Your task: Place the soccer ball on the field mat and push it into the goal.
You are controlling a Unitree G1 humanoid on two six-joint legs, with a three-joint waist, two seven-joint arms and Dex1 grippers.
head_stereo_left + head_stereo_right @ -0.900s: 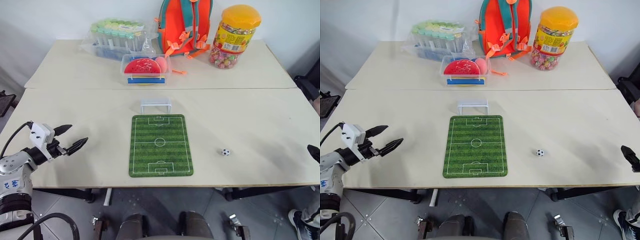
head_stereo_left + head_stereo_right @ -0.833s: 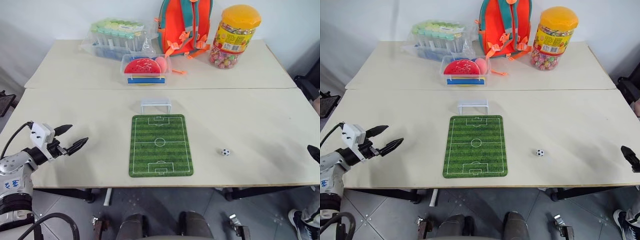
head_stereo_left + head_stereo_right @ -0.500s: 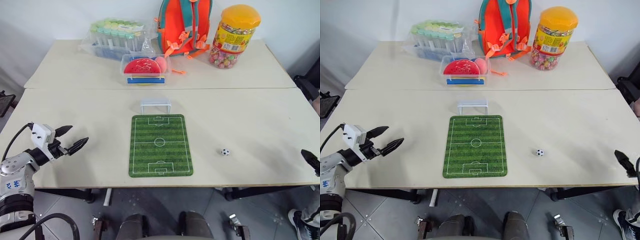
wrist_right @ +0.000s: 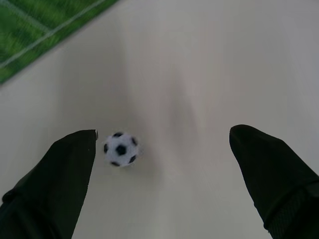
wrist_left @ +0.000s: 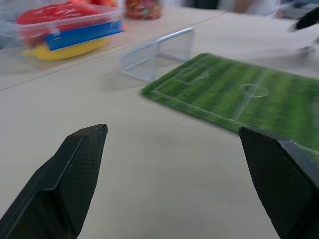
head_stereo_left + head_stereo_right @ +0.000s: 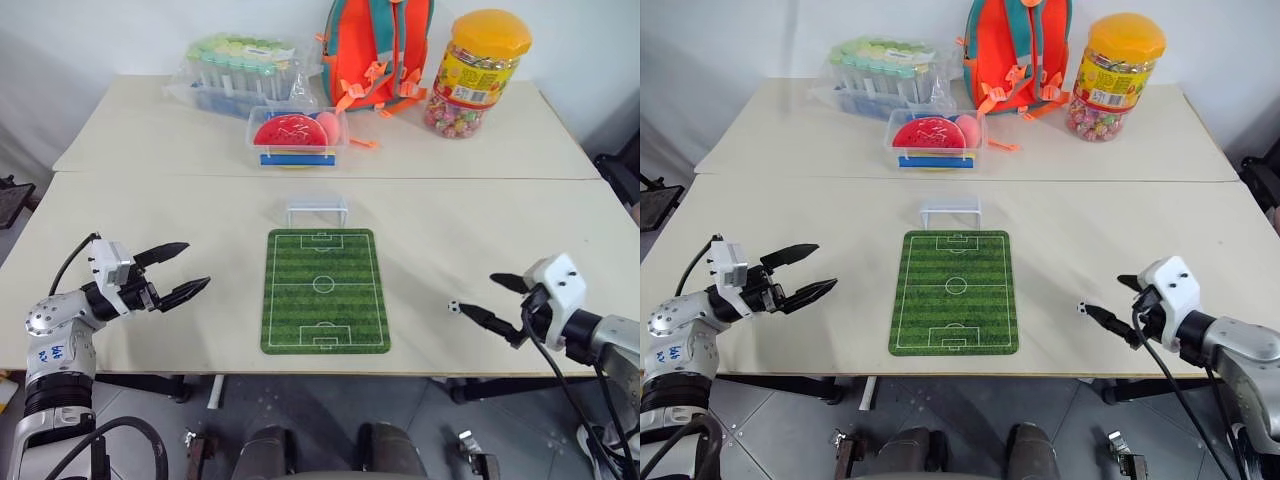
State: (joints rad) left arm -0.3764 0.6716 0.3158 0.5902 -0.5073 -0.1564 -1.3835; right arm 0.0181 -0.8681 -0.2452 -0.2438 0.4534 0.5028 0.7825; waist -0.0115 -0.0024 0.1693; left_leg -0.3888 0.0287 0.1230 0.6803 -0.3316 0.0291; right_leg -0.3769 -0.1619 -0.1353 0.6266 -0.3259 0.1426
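The ball (image 6: 454, 307) lies on the bare desk (image 6: 500, 230) at the lower right of the head view, well apart from the mat's (image 6: 325, 290) right edge. The goal (image 6: 317, 212) stands at the mat's far end, touching or just beside it.

The ball is judged very light, hard and smooth, so it is likely to roll at the slightest touch and to squirt out of a pinch set off centre. It should be taken across its middle, with the jaws lowered evenly on both sides.

The right gripper (image 4: 164, 159) is held low over the desk, angled down toward the ball, with its jaws spread wide and nothing held. In the right wrist view the ball sits just beside one fingertip (image 4: 75, 154), not centred in the gap.

The left gripper (image 6: 178, 274) is held at the lower left, about level, pointed toward the mat, its jaws also released and empty.
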